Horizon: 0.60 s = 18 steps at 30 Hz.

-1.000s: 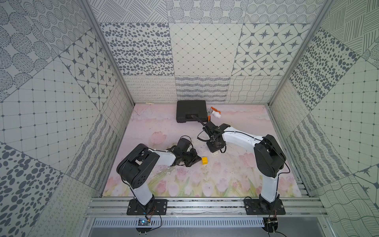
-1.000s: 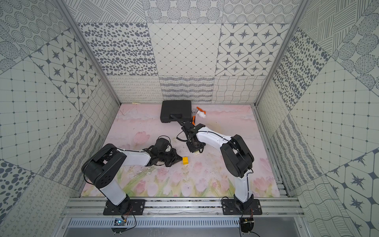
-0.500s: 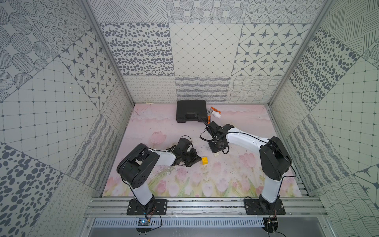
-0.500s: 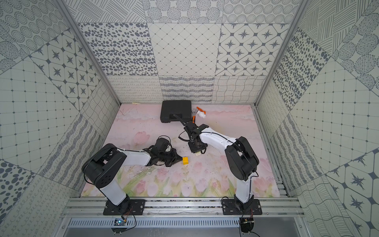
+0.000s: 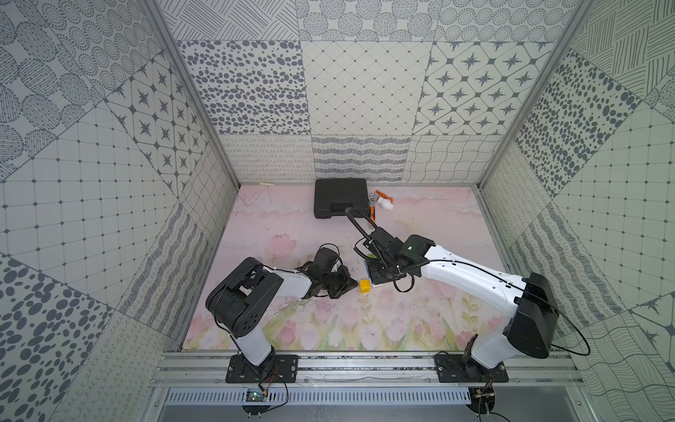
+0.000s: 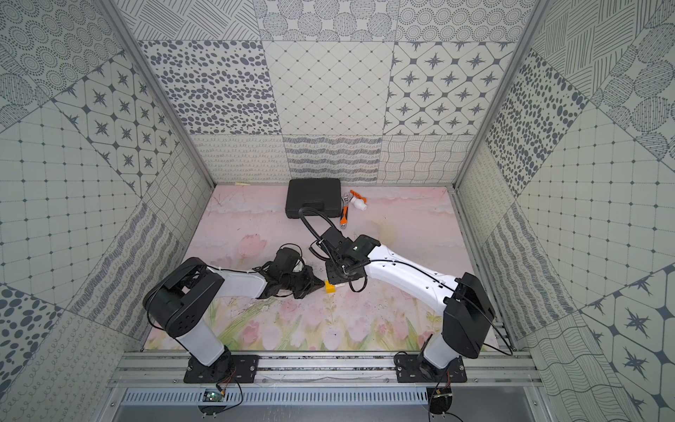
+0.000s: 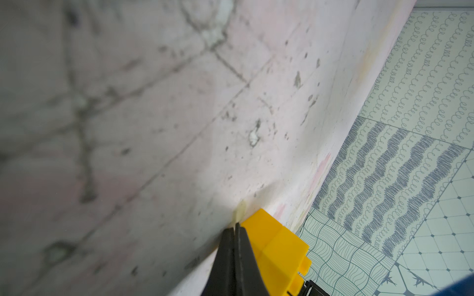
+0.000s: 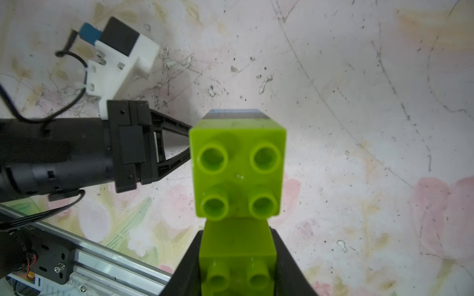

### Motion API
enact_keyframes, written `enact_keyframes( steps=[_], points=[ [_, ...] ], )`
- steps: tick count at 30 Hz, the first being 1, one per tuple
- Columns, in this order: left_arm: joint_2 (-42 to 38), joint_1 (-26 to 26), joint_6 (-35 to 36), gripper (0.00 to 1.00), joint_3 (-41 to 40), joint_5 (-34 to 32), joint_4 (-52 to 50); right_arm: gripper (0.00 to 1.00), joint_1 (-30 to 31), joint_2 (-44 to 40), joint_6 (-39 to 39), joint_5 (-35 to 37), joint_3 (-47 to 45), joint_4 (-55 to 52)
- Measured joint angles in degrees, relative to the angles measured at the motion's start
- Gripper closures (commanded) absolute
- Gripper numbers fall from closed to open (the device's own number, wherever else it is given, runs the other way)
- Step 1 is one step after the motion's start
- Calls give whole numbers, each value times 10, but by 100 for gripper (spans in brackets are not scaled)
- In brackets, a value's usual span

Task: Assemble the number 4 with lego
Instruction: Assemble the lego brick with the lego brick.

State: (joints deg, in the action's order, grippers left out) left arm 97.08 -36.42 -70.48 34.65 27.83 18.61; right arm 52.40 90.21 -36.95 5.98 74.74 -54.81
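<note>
We look down into a tiled booth with a pink, tulip-printed counter (image 5: 277, 219). 2 arms reach toward its middle. Our left tool (image 7: 234, 230) has its jaws pressed together, empty, the tips resting against the side of a yellow lego piece (image 7: 277, 246) – 2 yellow bricks joined – which in both top views lies on the counter (image 5: 364, 286) just beside those tips.

Our right tool (image 8: 237, 256) is clamped on a stack of lime green bricks (image 8: 238, 169), studs facing its wrist camera; a sliver of blue brick (image 8: 232, 112) shows at the stack's far end. In a top view this held piece (image 5: 369, 272) sits just behind the yellow one.

At the back wall lie a black case (image 5: 341, 197) and an orange-handled tool (image 6: 345, 215).
</note>
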Motion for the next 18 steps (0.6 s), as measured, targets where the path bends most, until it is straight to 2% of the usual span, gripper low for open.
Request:
enact_keyframes(
  steps=[8,18],
  points=[
    [-10,0,-5,96,-27,0,32,86,25,42,-60,13,-2,-5],
    [0,10,-9,96,-47,21,84,87,29,102,-77,29,56,-27]
  ],
)
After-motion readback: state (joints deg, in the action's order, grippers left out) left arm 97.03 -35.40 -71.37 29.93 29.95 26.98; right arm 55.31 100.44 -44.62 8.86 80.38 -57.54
